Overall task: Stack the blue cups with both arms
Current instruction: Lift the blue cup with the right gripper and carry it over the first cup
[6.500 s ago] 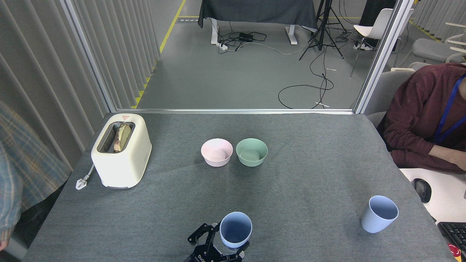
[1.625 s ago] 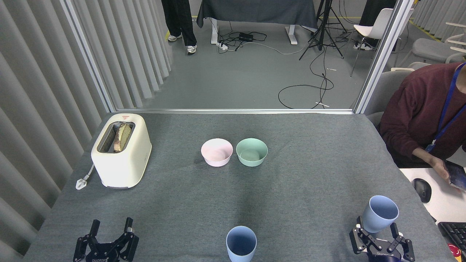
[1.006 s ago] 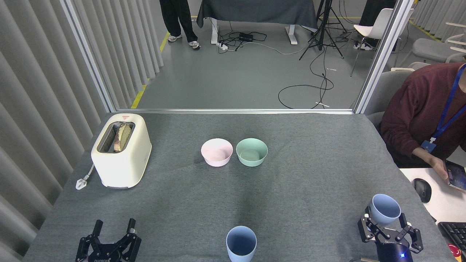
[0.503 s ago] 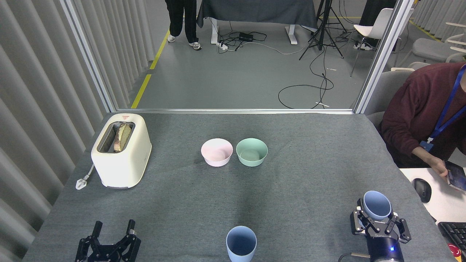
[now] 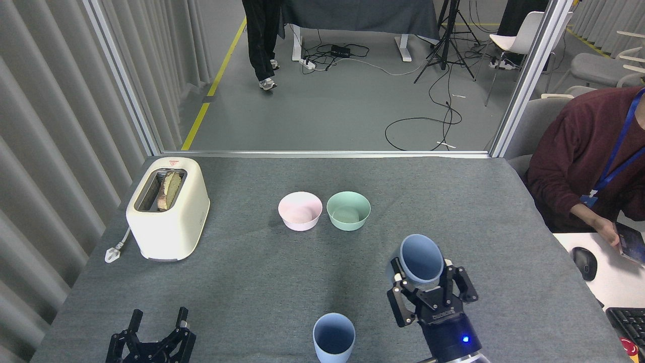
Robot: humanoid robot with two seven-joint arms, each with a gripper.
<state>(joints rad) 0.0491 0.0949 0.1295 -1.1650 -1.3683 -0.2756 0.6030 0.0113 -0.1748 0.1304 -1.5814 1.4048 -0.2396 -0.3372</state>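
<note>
One pale blue cup (image 5: 333, 337) stands upright at the table's near edge, mouth up. The second blue cup (image 5: 421, 262) is lifted off the table, tilted with its mouth facing me, and my right gripper (image 5: 426, 282) is shut on its lower wall. This held cup hangs up and to the right of the standing one, not touching it. My left gripper (image 5: 156, 325) is at the bottom left, open, with nothing between its fingers, well left of the standing cup.
A pink bowl (image 5: 300, 210) and a mint-green bowl (image 5: 348, 210) sit side by side mid-table. A cream toaster (image 5: 168, 206) with bread stands at the left. A seated person (image 5: 589, 161) is at the right edge, another person walks beyond the table.
My right gripper closed on the right cup, lifted it and carried it left toward the standing cup. My left gripper let go of the standing cup and moved low to the bottom left.
</note>
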